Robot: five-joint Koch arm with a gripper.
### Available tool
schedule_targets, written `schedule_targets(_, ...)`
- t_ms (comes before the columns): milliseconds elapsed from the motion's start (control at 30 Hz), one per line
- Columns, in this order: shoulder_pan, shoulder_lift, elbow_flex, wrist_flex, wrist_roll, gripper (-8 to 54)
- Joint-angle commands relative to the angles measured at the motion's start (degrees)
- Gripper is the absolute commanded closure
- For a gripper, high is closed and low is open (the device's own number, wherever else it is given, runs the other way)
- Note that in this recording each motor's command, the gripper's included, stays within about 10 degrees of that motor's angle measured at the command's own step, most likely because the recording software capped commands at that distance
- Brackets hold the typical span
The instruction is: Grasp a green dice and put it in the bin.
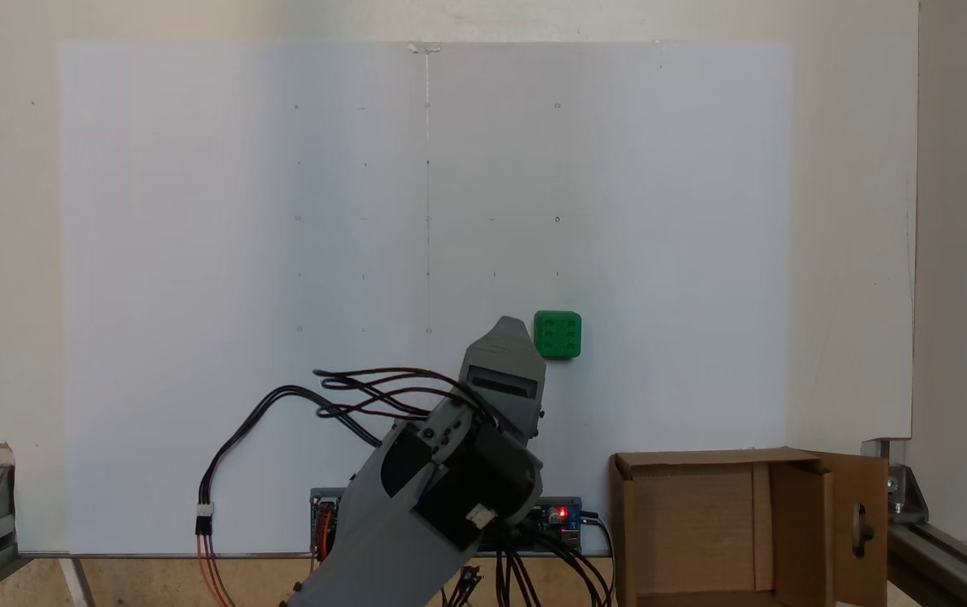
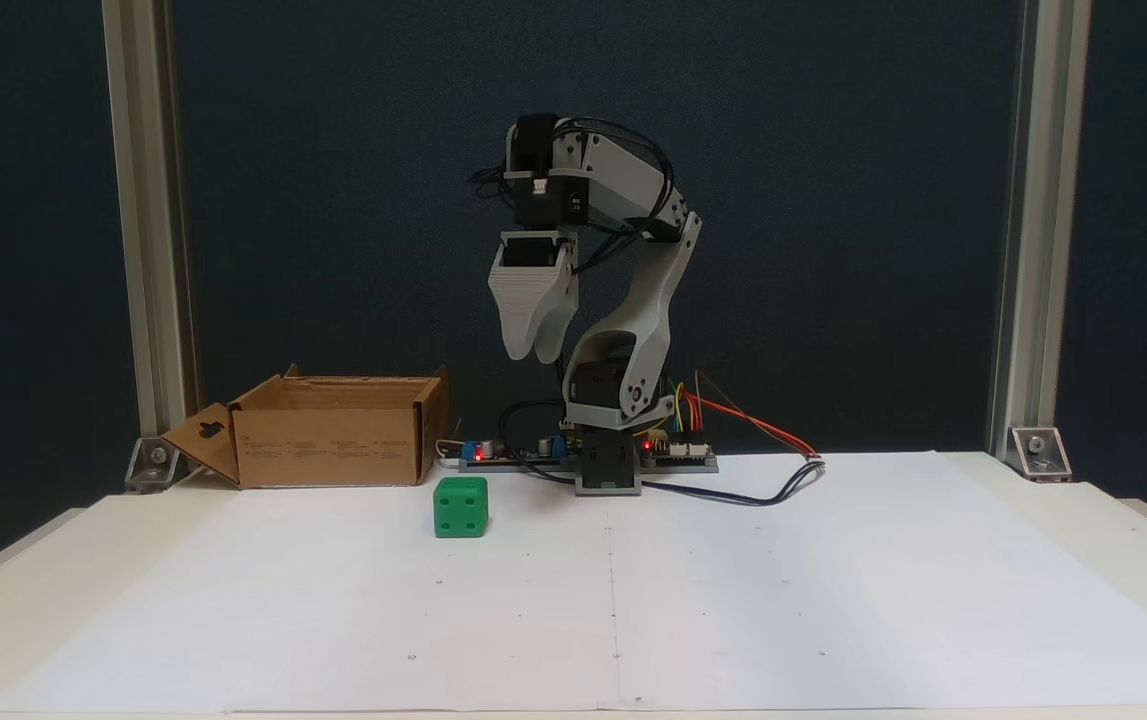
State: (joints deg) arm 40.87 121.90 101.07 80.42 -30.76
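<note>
Green dice (image 2: 460, 506) sits on the white paper sheet (image 2: 733, 600) in both fixed views, resting flat and on its own, with nothing touching it. From above we see it (image 1: 558, 335) just beside the tip of the gripper (image 1: 510, 330), to that tip's right, its top face showing six pips. From the front we see the gripper (image 2: 534, 350) hanging well above the table, pointing down, higher than the dice and a little to its right. Its two grey fingers lie close together at the tips with only a narrow notch between them, and we see nothing held in them. They touch neither the dice nor the paper.

We find the cardboard box (image 2: 333, 445) at the edge of the sheet near the arm's base (image 2: 608, 470), open at the top, with one flap folded outward that carries a keyhole-shaped cut-out. In the view from above the box (image 1: 702, 523) stands at the lower right, well apart from the dice.
</note>
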Motion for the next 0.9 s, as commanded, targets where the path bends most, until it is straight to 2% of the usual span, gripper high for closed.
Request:
schedule_targets(0, 0.9, -0.4, -4.2, 6.7, -9.4, -1.7)
schedule_targets(433, 9.8, -10.4, -10.0, -1.8, -20.6, -1.7)
schedule_targets(867, 14.9, -18.1, -10.3, -8.3, -24.9, -1.7)
